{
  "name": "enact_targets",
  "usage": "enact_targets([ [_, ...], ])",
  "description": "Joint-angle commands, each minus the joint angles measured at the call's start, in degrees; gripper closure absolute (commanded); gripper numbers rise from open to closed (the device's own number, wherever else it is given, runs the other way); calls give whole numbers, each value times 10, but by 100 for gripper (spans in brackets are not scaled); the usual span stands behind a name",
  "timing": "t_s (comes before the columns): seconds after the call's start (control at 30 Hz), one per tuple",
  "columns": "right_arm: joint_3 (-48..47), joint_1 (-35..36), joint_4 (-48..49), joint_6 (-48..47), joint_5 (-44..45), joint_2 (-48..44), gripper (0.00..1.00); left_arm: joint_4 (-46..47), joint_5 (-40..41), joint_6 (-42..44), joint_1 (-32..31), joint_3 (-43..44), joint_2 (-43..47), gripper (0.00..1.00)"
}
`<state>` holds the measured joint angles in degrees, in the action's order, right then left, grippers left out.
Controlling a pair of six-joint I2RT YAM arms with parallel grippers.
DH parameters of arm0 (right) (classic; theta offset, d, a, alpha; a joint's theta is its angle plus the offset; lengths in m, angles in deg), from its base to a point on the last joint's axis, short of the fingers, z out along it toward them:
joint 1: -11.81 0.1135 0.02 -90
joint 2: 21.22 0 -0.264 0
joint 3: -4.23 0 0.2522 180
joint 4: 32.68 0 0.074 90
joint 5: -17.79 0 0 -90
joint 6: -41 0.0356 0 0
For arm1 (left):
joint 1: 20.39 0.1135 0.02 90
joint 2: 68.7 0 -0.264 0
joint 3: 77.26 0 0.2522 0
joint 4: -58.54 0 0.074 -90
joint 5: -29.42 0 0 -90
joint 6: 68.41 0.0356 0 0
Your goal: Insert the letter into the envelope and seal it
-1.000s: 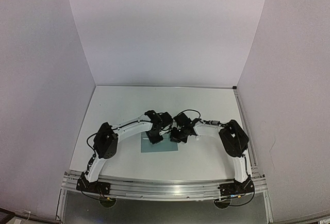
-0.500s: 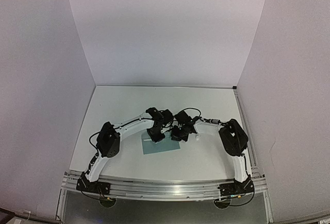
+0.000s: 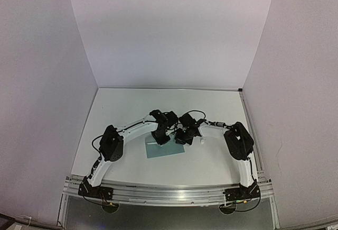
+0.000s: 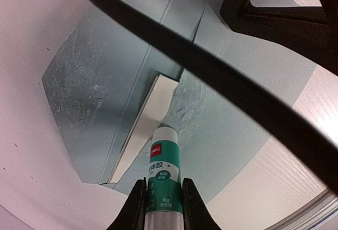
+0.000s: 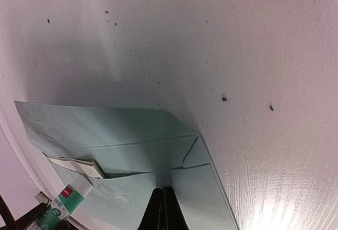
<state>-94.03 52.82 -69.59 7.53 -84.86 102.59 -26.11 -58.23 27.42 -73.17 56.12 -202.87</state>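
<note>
The teal envelope (image 3: pixel 165 150) lies flat between the arms, flap (image 4: pixel 79 82) open. A cream corner of the letter (image 4: pixel 153 111) sticks out of the pocket mouth; the rest is hidden inside. My left gripper (image 4: pixel 161 187) is shut on a green-and-white glue stick (image 4: pixel 165 166), whose tip touches the envelope (image 4: pixel 232 108) beside that corner. Rough glue smears show on the flap and body. My right gripper (image 5: pixel 163 192) is shut, its tips pressed on the envelope (image 5: pixel 121 135) near the mouth's right end. The letter (image 5: pixel 74 165) and glue stick (image 5: pixel 66 201) also show at the lower left of the right wrist view.
White walls enclose the white table (image 3: pixel 158 106) on three sides. Both arms (image 3: pixel 132 127) bend inward over the envelope, wrists close together. A metal rail (image 3: pixel 169 193) runs along the near edge. A black cable (image 4: pixel 211 76) crosses the left wrist view.
The envelope has turned slightly, its right end now higher in the top view. Both grippers shifted a little with it; both stay shut.
</note>
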Motion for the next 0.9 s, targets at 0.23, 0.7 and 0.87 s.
enact_targets([
  [0.23, -3, 23, 12, -9, -6, 44, 100, 200, -99, 3, -24, -15, 14, 100],
  [0.7, 10, 21, 11, -5, 18, 33, 100, 117, -76, 18, -9, -34, 71, 100],
  [0.87, 11, 20, 11, -5, 22, 32, 100, 79, -82, 23, -9, -27, 85, 100],
])
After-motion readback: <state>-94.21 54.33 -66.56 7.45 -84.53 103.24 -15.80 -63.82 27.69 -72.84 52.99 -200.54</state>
